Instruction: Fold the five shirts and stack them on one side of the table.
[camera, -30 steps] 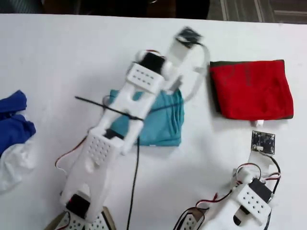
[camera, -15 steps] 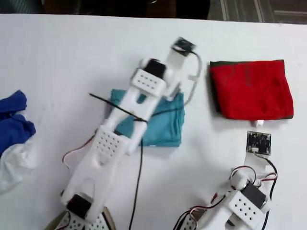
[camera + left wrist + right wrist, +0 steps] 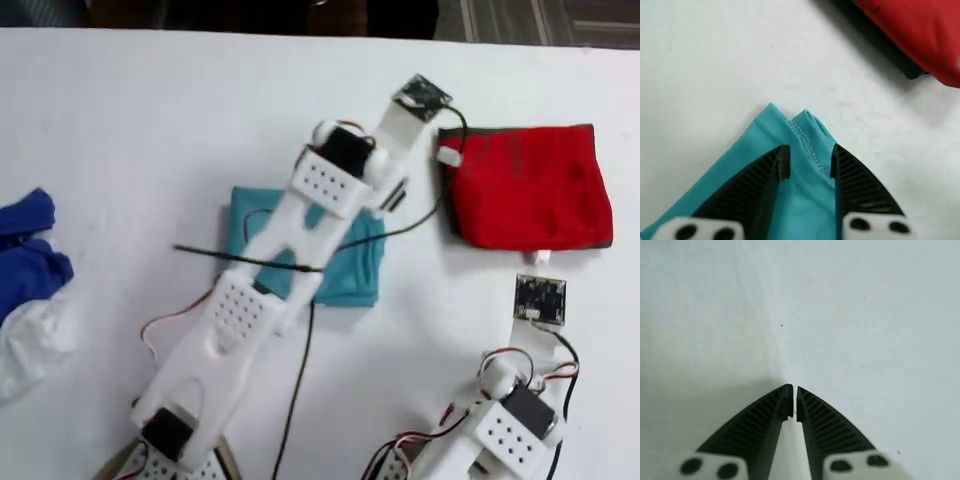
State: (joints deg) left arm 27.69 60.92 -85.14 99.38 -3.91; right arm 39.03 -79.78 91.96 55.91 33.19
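A folded teal shirt [image 3: 350, 265] lies mid-table, and my left arm stretches across it from the near left. My left gripper [image 3: 392, 198] hangs over its far right corner. In the left wrist view that gripper [image 3: 809, 162] is open, its fingers straddling the corner of the teal shirt [image 3: 802, 200]. A folded red shirt [image 3: 525, 185] lies to the right, with a dark layer showing under its edge [image 3: 890, 55]. My right gripper [image 3: 794, 402] is shut on nothing over bare table, near the front right.
A crumpled blue shirt [image 3: 30, 255] and a white one [image 3: 30, 340] lie at the table's left edge. My right arm [image 3: 515, 425] sits at the near right, just in front of the red shirt. Bare white table [image 3: 150, 120] spreads over the far left.
My left arm has swung right, bringing its gripper to the teal shirt's far right corner, closer to the red shirt. The right arm barely moved. The shirts stayed put.
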